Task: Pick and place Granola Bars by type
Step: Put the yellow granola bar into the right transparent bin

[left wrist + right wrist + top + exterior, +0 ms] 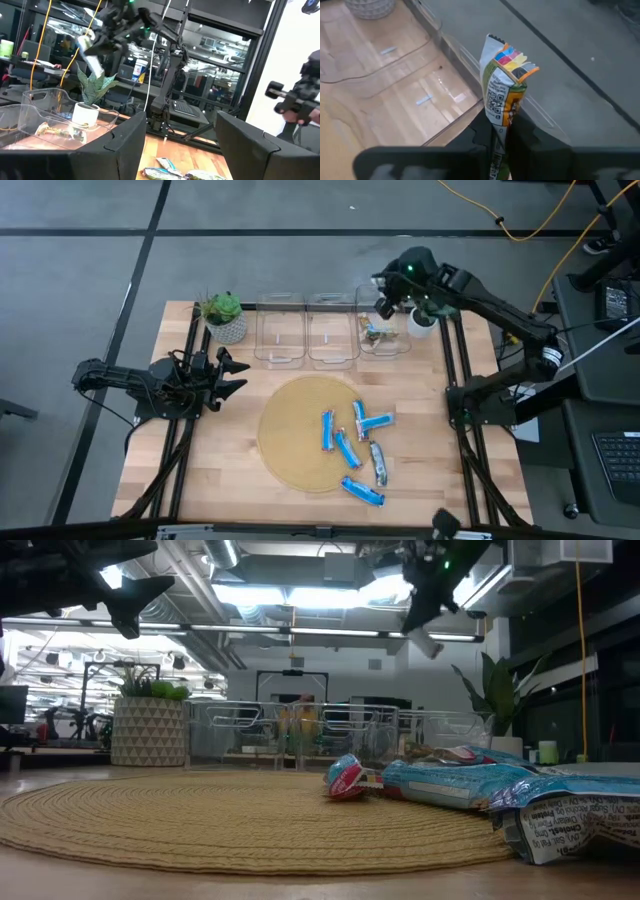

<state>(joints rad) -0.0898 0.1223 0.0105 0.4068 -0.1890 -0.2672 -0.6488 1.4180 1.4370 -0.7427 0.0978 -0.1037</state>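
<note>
Placement is the step in hand: your right end effector (499, 131) pinches a green-brown granola bar (504, 90) above the rightmost bin (384, 340), at one o'clock on the counter (200, 470). Next, lower and release there. Your left end effector (232, 374) waits spread at nine o'clock; blue bars (345, 448) lie on the mat (290, 430).

No legible text — only blurred print on wrappers (560, 815).

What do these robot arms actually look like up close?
Both arms are black and jointed, thin cables running along them. The left gripper ends in two flat, pointed black fingers. The right gripper is the same dark build, with a small green light glowing on its wrist.
</note>
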